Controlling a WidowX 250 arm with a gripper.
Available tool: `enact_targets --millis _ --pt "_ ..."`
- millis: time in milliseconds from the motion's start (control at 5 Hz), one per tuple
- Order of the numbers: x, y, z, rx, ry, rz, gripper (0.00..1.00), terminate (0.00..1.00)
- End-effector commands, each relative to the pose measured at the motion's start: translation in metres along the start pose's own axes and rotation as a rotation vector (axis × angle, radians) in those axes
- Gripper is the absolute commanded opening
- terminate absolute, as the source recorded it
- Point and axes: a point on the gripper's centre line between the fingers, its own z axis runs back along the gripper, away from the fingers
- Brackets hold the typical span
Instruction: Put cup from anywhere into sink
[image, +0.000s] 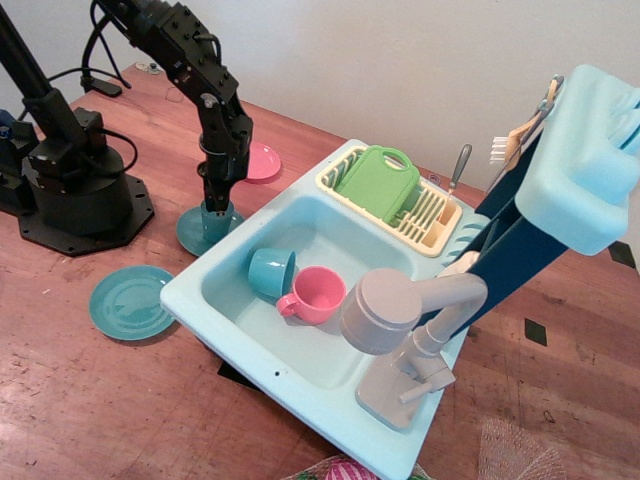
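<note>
The small teal-blue cup stands upright on a teal saucer on the wooden table, just left of the light blue sink. My black gripper points straight down and sits low over the cup's rim, hiding the cup's top. Its fingertips are at the cup, but I cannot tell whether they are closed on it. The cup still rests on the saucer. The sink basin holds a wider teal cup on its side and a pink handled cup.
A grey faucet rises at the sink's front right. A cream dish rack holds a green board. A pink plate lies behind the arm. A teal plate lies front left, by the arm's black base.
</note>
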Motion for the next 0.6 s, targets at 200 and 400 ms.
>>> enact_targets --millis 200,400 --pt "0.017 -0.003 0.009 -0.001 -0.015 -0.064 0.00 0.00" --pt "0.029 0.010 0.033 0.027 -0.042 -0.095 0.00 0.00"
